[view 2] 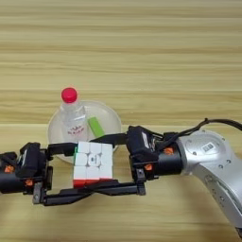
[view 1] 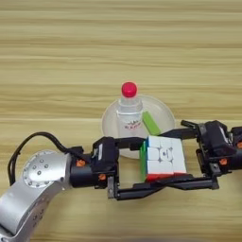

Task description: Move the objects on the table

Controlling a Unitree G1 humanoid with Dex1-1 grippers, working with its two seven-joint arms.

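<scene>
Both claws are crowded around the puzzle cube (view 1: 163,158) at the near middle of the tabletop (view 1: 56,56). The left claw (view 1: 142,165) reaches in from the left with its two black fingers spread apart, one running along the far side of the cube and the other along the near side, so the cube sits between them. Whether the fingers actually press on it, I can't tell. The right claw (view 2: 80,165) comes in from the opposite side and does the same thing, fingers apart, one above and one below the cube in the picture. The near fingers of the two claws overlap into one long dark bar just under the cube.

The cube shows a white face up, with a green side toward the left and a red strip along its near edge.

Just behind it is a shallow clear plate (view 1: 163,111). The bottle (view 1: 129,111) stands upright on that plate, clear plastic with a red cap, with some red print on the label. A small light-green block (view 1: 151,123) lies on the plate right beside the bottle, tilted diagonally.
</scene>
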